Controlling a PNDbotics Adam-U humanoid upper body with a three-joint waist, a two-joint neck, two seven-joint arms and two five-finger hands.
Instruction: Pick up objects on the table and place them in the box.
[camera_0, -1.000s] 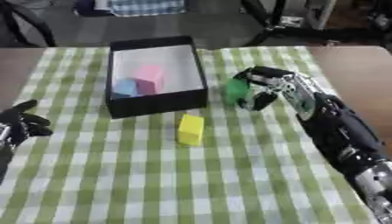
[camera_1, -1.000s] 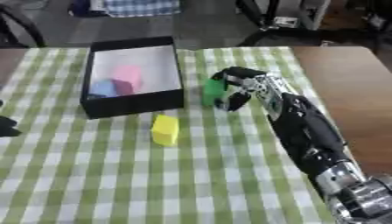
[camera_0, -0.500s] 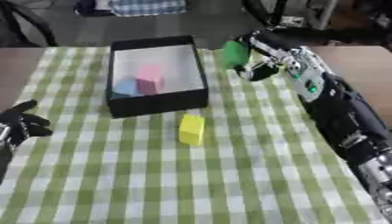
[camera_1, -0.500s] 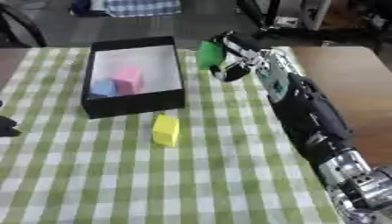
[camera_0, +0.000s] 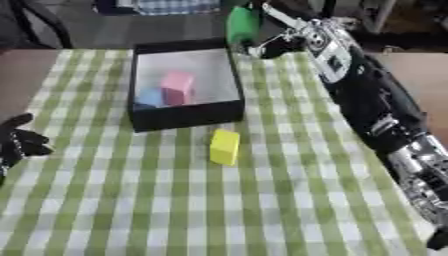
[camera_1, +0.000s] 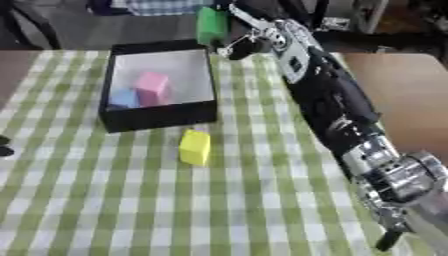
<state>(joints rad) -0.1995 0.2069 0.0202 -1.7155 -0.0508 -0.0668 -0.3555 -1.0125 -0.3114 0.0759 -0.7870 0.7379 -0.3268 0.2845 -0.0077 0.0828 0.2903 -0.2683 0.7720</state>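
Note:
My right hand (camera_0: 282, 33) is shut on a green block (camera_0: 241, 24), held in the air above the far right corner of the black box (camera_0: 185, 113). Inside the box lie a pink block (camera_0: 178, 86) and a blue block (camera_0: 150, 97). A yellow block (camera_0: 224, 146) lies on the checked cloth just in front of the box. My left hand (camera_0: 19, 141) rests open at the left edge, fingers pointing toward the middle of the table, away from everything.
The green-and-white checked cloth (camera_0: 262, 200) covers the table, with brown table edge (camera_1: 398, 90) showing at the right. Chairs and dark furniture stand beyond the far edge.
My right hand has lifted the green block off the cloth and carried it up and to the left, toward the box's far corner. The camera has shifted slightly. The left hand has stayed put.

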